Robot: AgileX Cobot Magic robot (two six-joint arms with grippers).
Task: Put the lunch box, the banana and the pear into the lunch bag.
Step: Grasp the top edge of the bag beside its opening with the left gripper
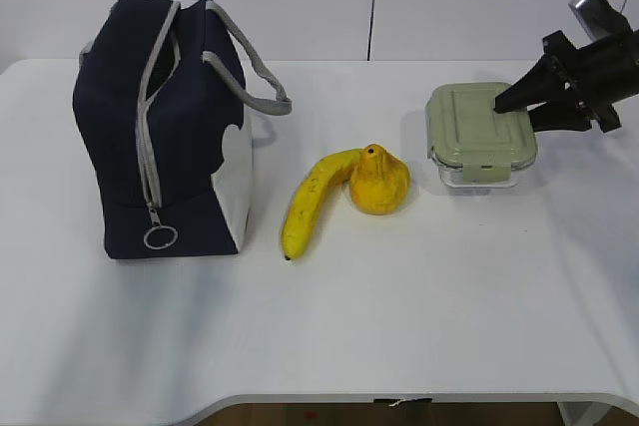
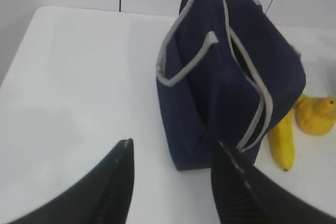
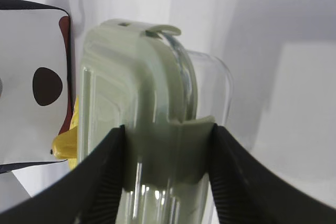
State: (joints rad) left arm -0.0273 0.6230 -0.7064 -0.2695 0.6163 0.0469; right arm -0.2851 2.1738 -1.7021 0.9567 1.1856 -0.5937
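Left gripper [image 2: 173, 182] hung with its jaws spread and nothing between them, above bare white table [image 2: 73, 87]. Just ahead of it and slightly to its right stood the lunch bag [image 2: 231, 87], upright, its grey zipper partly undone and its grey handles loose on top. Beyond the bag, further to that gripper's right, the banana [image 1: 312, 202] lay on the table with its upper end touching the pear [image 1: 378, 182], which sat upright beside it. Well right of the fruit, the lunch box [image 1: 479, 132] was held above the table with its sage-green lid on. Right gripper [image 3: 168, 182] had its jaws set against opposite faces of the box's near edge, one finger [image 3: 100, 182] on the lid side and the other on the clear base side, closed around the box.
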